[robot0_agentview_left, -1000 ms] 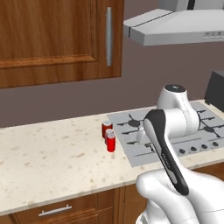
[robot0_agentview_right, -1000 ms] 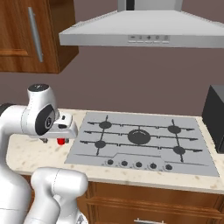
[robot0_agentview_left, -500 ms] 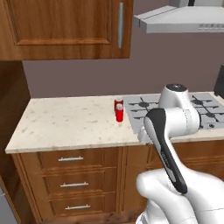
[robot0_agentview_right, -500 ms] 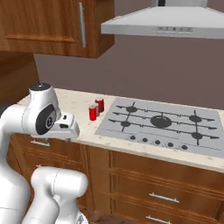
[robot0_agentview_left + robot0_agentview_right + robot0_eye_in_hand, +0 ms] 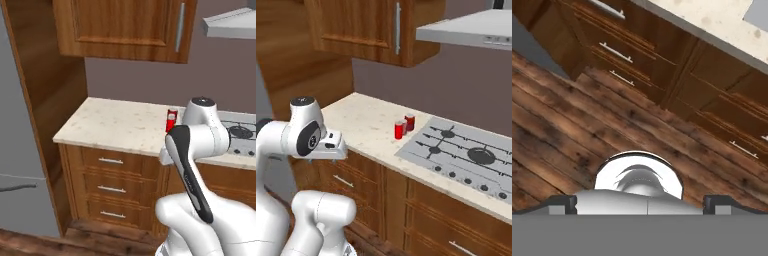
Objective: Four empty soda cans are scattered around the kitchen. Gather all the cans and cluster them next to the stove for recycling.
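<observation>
Two red soda cans stand close together on the speckled counter, right by the left edge of the stove. In the left base view one can peeks out beside my arm, and a corner of the stove shows at the right. My gripper hangs in front of the counter, well away from the cans. It is open, its two dark tips far apart with nothing between them, and it faces the floor and the drawer fronts.
The beige counter runs left of the stove above wooden drawers. A tall wooden panel and a grey fridge stand at the far left. Upper cabinets and the range hood hang overhead. Plank floor lies below.
The whole scene has shifted: the base has backed away and moved left, so counter, cans and stove look farther off and more to the right. The cans kept their place by the stove.
</observation>
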Motion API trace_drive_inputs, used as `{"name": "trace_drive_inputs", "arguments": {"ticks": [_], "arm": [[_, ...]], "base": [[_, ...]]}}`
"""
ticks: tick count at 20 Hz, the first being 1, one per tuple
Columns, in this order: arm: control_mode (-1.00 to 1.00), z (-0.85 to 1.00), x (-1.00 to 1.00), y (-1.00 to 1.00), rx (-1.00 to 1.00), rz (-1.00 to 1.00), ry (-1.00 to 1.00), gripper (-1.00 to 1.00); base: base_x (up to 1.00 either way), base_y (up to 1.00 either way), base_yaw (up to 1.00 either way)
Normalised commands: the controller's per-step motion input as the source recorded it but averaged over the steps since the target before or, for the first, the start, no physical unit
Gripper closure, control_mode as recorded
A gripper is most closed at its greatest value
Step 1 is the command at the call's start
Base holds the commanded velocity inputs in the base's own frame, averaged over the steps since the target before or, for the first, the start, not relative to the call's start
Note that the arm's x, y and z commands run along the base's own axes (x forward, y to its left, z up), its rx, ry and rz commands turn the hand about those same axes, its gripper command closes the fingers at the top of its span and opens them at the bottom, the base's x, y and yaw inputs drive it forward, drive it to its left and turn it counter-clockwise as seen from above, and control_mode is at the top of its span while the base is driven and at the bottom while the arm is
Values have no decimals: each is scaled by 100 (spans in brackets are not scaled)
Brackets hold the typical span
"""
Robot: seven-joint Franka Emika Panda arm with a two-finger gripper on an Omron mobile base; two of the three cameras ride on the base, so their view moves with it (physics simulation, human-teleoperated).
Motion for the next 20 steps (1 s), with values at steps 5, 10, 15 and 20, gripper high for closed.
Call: {"name": "trace_drive_inputs", "arguments": {"ticks": [5, 10, 15, 20], "arm": [[100, 0, 0, 0, 0, 0, 0, -100], [100, 0, 0, 0, 0, 0, 0, -100], [100, 0, 0, 0, 0, 0, 0, -100], [100, 0, 0, 0, 0, 0, 0, -100]], "base": [[-1, -11, 88], [0, 0, 88], [0, 0, 83], [0, 0, 71]]}}
